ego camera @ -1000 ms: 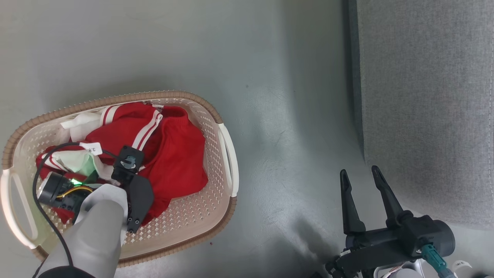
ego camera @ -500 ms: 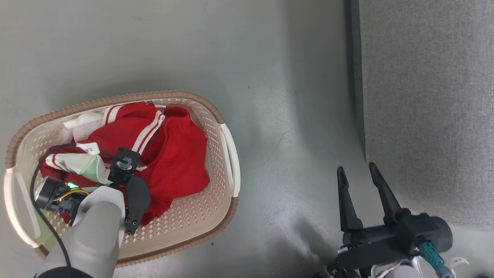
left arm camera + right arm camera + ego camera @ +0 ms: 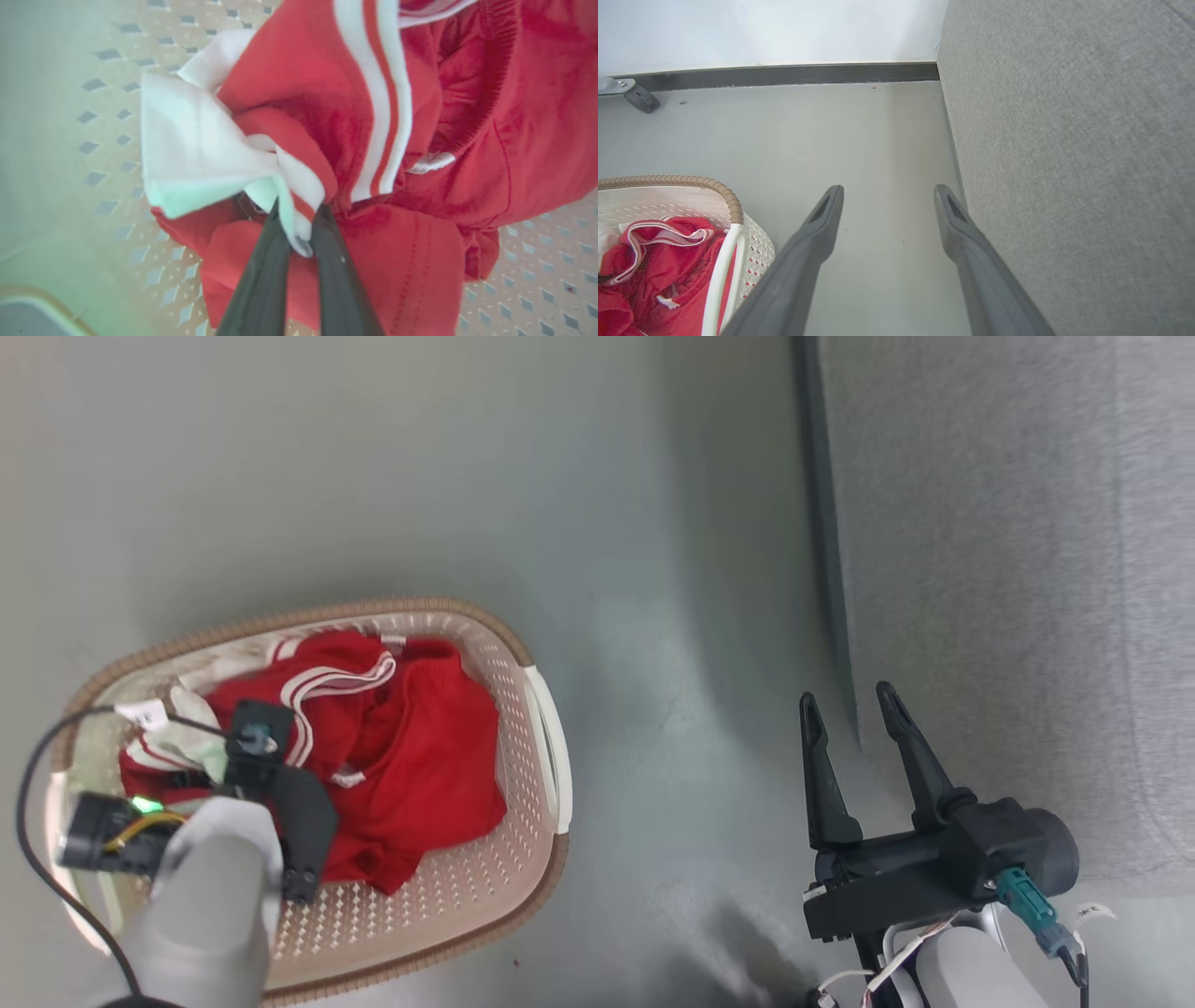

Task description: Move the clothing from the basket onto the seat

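The left gripper clamps its fingers on clothing in the basket; the right gripper, fingers apart, hangs beside the seat.

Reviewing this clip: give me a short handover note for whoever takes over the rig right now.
Left gripper: shut on a red-and-white fold of the clothing, down inside the basket.
Right gripper: open, holding nothing, above the floor beside the seat.
Done: grip made. All the clothing in sight lies in the basket.
To do: lift the clothing out, carry it to the seat, release it, then check the basket for anything remaining.
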Tool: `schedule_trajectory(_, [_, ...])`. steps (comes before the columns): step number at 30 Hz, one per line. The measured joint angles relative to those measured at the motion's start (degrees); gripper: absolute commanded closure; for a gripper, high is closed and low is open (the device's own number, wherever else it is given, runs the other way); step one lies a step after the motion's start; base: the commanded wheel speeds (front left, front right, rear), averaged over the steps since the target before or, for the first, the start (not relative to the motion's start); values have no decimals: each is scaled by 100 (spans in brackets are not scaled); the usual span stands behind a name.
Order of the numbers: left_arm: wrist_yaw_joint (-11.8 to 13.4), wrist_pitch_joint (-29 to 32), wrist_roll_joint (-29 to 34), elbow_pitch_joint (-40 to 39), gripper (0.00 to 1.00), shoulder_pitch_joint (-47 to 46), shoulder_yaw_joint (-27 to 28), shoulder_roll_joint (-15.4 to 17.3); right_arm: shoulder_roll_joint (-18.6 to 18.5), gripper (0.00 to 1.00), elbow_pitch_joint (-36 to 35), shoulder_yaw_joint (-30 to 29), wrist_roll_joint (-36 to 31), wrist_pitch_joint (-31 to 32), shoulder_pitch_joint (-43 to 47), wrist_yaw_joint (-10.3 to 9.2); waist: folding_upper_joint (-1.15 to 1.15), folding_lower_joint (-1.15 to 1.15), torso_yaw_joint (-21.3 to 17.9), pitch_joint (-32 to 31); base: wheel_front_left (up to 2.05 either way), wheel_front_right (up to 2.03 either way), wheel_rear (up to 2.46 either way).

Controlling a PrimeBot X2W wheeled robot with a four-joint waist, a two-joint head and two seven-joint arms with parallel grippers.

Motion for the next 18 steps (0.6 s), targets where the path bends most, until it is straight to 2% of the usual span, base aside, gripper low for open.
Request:
schedule_trajectory(5, [-14, -232, -102, 4, 100, 179, 55, -126, -1, 0, 191, -5, 38, 0, -127, 1, 0, 0, 9, -274, 0, 0, 0])
schedule_trajectory(18, [-341, -1161, -316, -88, 100, 569, 80, -438, -4, 0, 859, -258, 87, 0, -320, 136, 0, 0, 167, -1307, 0, 0, 0])
